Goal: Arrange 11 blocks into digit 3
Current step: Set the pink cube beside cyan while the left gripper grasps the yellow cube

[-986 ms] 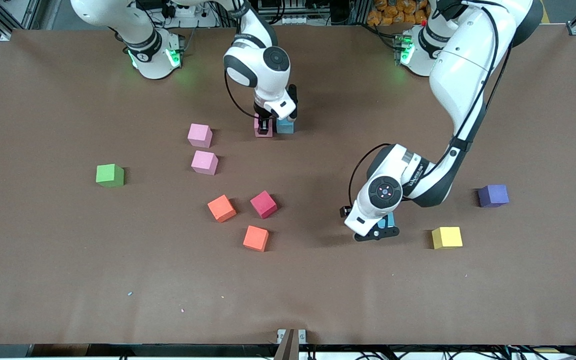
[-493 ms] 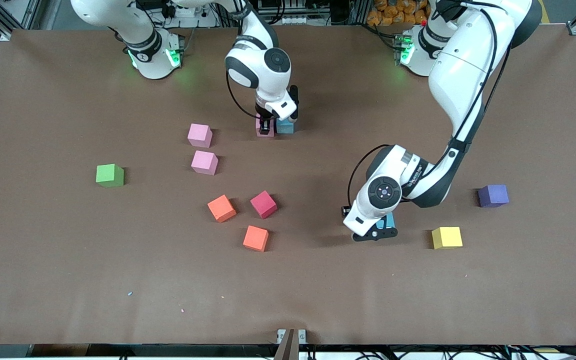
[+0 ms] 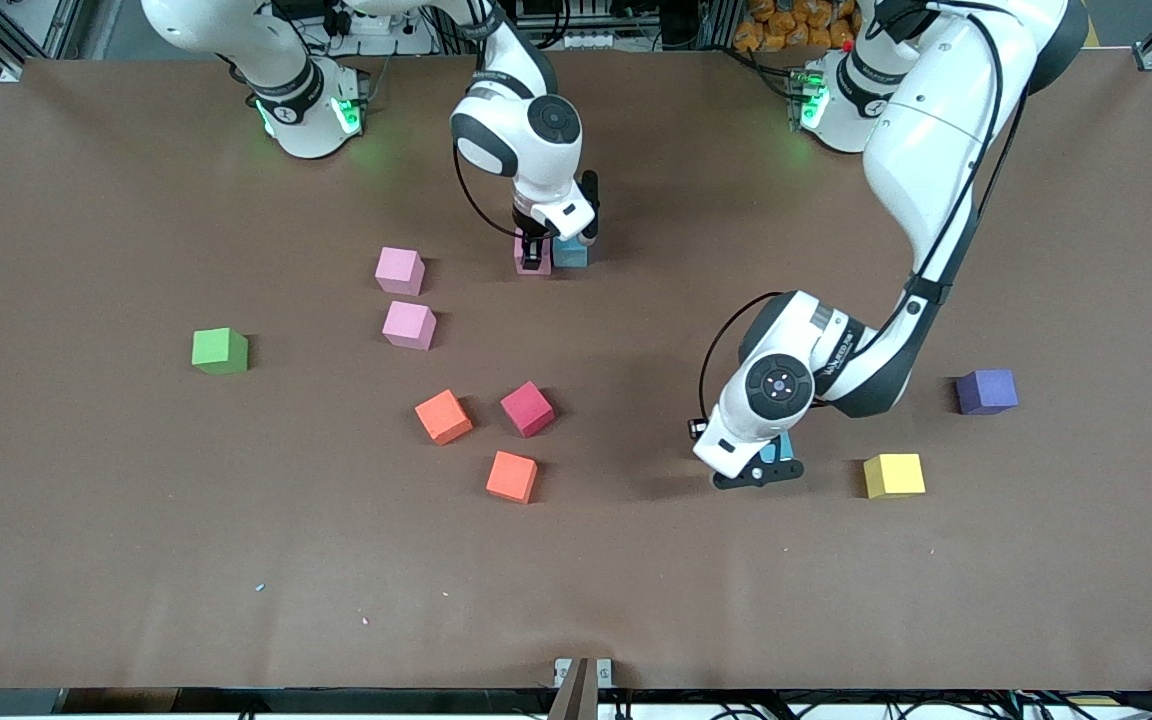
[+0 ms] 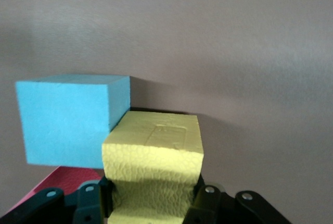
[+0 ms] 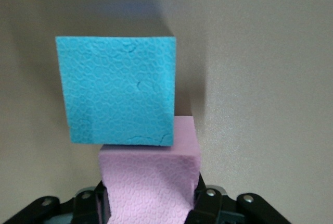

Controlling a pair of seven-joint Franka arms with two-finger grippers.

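2 hands (image 4: 151, 203) (image 5: 151, 203), each gripping 1 block (image 4: 153, 166) (image 5: 151, 182)

Three pink blocks (image 3: 400, 270) (image 3: 409, 324) (image 5: 151, 182); two each blue (image 3: 569, 253) (image 4: 67, 120), yellow (image 3: 893, 475) (image 4: 153, 151), orange (image 3: 443, 416) (image 3: 511, 476), crimson (image 3: 527, 408) (image 4: 57, 179); one purple (image 3: 986, 391), green (image 3: 220, 350).

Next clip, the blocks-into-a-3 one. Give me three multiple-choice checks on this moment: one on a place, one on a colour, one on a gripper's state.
1. Where is the green cube?
A. On the table, toward the right arm's end
B. Stacked on another cube
C. Inside a drawer

2. What colour is the block that the left gripper grips?
A. Orange
B. Yellow
C. Purple

3. How is the right gripper?
A. Open over bare table
B. Shut on nothing
C. Shut on a pink block

Answers:
1 A: it sits alone on the brown surface near that end.
2 B: the left wrist view shows a yellow block between the fingers.
3 C: the right wrist view shows the fingers clamping it, beside a light blue block.
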